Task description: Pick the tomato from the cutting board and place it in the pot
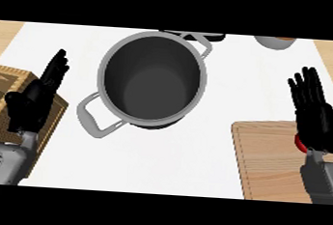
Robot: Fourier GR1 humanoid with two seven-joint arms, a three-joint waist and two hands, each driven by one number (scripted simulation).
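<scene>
Two grey metallic forearms were seen, each ended by a black hand: left hand [36,97], right hand [315,114], with jointed, segmented fingers.

a woven wicker tray [0,82] is lying at the left edge of the frame, overhanging the white countertop [166,163]. a bowl [275,42] is peeking in at the upper right, mostly cut off. a dark object [202,36] is showing at the top centre, too hidden to name. light wooden surface [3,32] is flanking the white top at both upper corners.
</scene>
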